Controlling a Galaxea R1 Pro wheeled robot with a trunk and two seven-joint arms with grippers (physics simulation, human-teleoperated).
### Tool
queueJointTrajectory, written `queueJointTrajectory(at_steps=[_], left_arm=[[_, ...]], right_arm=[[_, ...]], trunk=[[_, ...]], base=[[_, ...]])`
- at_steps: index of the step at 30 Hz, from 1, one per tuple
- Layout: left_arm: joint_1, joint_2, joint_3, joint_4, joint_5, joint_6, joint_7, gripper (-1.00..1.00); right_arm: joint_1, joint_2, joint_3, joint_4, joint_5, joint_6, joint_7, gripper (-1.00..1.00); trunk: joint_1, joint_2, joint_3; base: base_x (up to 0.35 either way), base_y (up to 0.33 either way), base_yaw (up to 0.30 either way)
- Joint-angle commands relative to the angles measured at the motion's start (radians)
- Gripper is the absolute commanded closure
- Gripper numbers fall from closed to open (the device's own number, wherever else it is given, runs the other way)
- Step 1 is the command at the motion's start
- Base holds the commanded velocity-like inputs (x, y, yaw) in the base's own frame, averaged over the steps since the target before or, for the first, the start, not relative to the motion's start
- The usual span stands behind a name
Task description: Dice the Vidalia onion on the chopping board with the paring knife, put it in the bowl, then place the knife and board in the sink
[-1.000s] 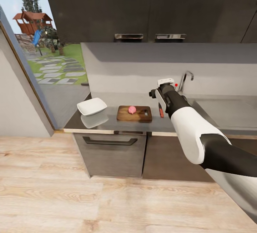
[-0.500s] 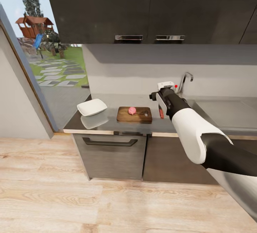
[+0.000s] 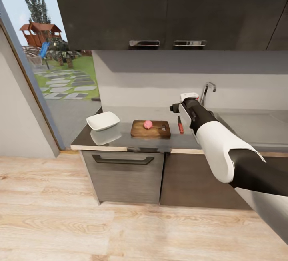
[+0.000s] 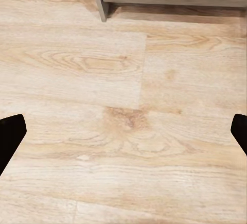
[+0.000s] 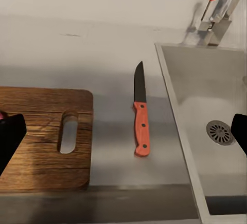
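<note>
The pinkish Vidalia onion sits whole on the brown chopping board on the grey countertop. The red-handled paring knife lies on the counter between the board and the sink. The white bowl stands left of the board. My right arm reaches over the counter by the tap. In the right wrist view my right gripper is open above the knife, with the board beside it and the sink on the other side. My left gripper is open over the floor.
Dark upper cabinets hang above the counter. A grey drawer front sits below the board. Tall glass doors open onto a garden at the left. Pale wood floor lies in front of the cabinets.
My right arm has edged slightly to the right, uncovering more of the knife in the head view. The head view itself has shifted a little. Onion, board and bowl stay put.
</note>
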Motion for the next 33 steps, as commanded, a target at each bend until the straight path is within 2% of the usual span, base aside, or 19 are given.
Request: queueJointTrajectory(at_steps=[1, 11, 33], left_arm=[[-0.001, -0.001, -0.009, 0.003, 0.002, -0.005, 0.005, -1.00], [-0.001, -0.001, -0.009, 0.003, 0.002, -0.005, 0.005, -1.00], [-0.001, -0.001, -0.009, 0.003, 0.002, -0.005, 0.005, -1.00]], right_arm=[[-0.001, -0.002, -0.006, 0.000, 0.009, 0.006, 0.001, -1.00], [-0.001, -0.010, -0.006, 0.053, 0.006, -0.050, 0.002, -1.00], [-0.001, -0.031, -0.006, 0.059, 0.005, -0.057, 0.002, -1.00]], trunk=[[0.004, -0.008, -0.003], [0.042, -0.078, -0.018], [0.127, -0.232, -0.052]], base=[[0.000, 0.000, 0.000], [0.000, 0.000, 0.000], [0.000, 0.000, 0.000]])
